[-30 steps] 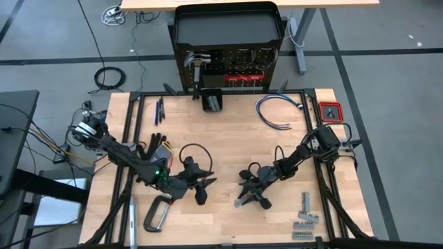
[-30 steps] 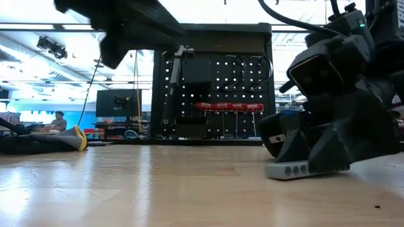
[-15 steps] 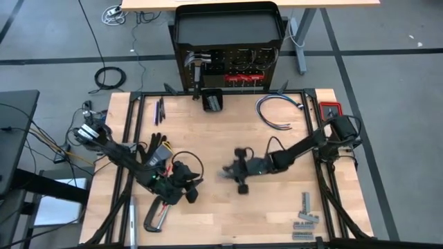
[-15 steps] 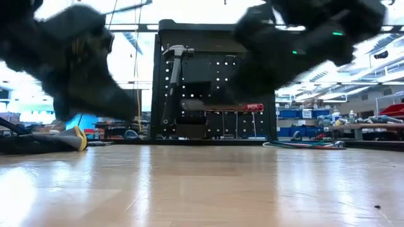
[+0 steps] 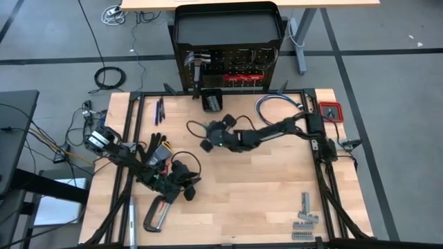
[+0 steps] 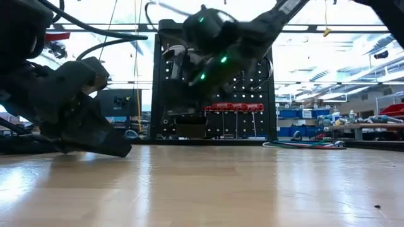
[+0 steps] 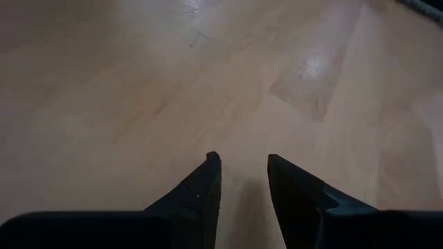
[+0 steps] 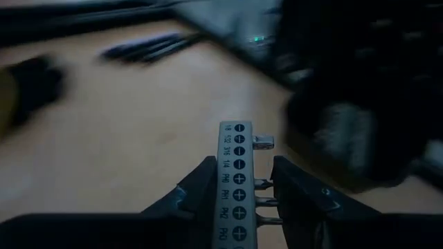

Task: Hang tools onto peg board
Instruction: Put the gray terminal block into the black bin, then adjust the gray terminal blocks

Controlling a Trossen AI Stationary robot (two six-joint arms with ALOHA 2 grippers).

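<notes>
The peg board [image 5: 228, 69] stands upright at the table's far edge, with a hammer [image 5: 199, 62] and red-handled drivers [image 5: 243, 78] hanging on it. My right gripper [image 8: 242, 164] is stretched out over the table's middle, a little short of the board, and is shut on a grey bit-holder strip [image 8: 239, 149]. My left gripper [image 7: 242, 166] is low over the wood near the left front, open, with nothing between its fingers. A grey C-clamp [image 5: 157, 213] lies flat beside it. Grey metal pieces [image 5: 304, 216] lie at the near right. My right gripper pinches the grey strip by its two long edges [image 8: 239, 200] between its two fingers. The fingers lie along the strip, whose free end [image 8: 239, 131] sticks out past the fingertips. The strip is lifted clear of the table, nearly level, and small bits [image 8: 263, 183] stick out of one side.
A small black box [image 5: 212, 101] stands just before the board. Blue-white cables [image 5: 280, 111] lie at the far right beside a red piece [image 5: 331, 111]. A black glove [image 5: 156, 147] and thin dark tools [image 5: 160, 109] lie on the left. Bare wood spans the centre.
My right gripper has lifted the grey strip off the near right of the table and carried it toward the far edge and the peg board, tipping from pointing down to nearly level. My left gripper has sunk toward the table at the left front.
</notes>
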